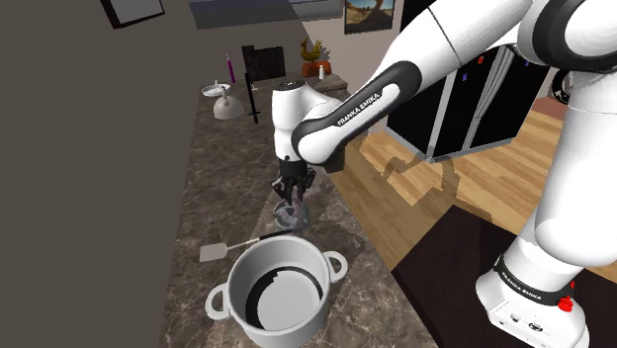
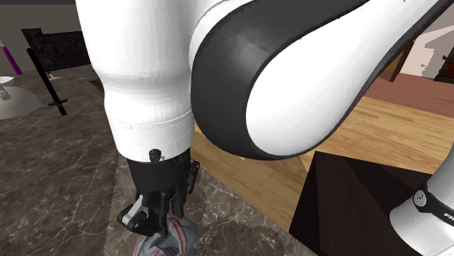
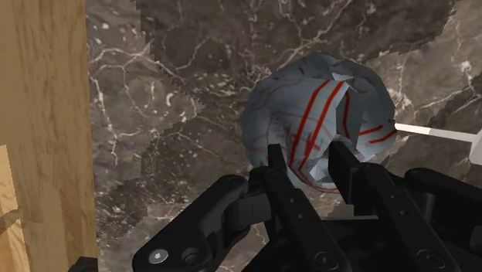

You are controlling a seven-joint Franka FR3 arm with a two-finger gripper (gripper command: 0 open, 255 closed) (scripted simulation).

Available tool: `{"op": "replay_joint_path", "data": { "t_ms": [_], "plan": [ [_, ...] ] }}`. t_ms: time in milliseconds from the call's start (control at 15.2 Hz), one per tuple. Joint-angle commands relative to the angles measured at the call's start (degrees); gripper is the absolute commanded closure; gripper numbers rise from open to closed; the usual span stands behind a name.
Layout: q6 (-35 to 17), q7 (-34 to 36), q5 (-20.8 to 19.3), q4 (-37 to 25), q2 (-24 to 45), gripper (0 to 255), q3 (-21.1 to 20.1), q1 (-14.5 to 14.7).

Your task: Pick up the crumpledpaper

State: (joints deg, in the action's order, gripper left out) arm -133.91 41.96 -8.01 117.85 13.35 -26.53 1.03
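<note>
The paper (image 3: 317, 116) is a grey-blue ball, faceted with creases and streaked red, low over the dark veined stone tabletop (image 3: 178, 93) near its edge, just beyond a white pot (image 1: 282, 252) and a flat spatula (image 1: 218, 250). It should be very light, springy and easily crushed, and rough enough not to slip, so it is best taken across its middle with gentle pressure. The claw (image 3: 310, 158) stands over it, black fingers drawn narrow against the ball's flanks, seemingly clasping it; whether it has left the stone I cannot tell
</note>
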Motion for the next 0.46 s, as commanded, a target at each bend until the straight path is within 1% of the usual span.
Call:
{"op": "replay_joint_path", "data": {
  "t_ms": [0,264,396],
  "plan": [
    [1.5,-0.5,0.6,-0.7,-0.9,255,-0.2,-0.2],
    [4.2,-1.3,1.8,-1.9,-2.6,255,-0.5,-0.5],
    [4.3,-1.3,1.9,-2.0,-2.6,255,-0.6,-0.5]
  ]
}}
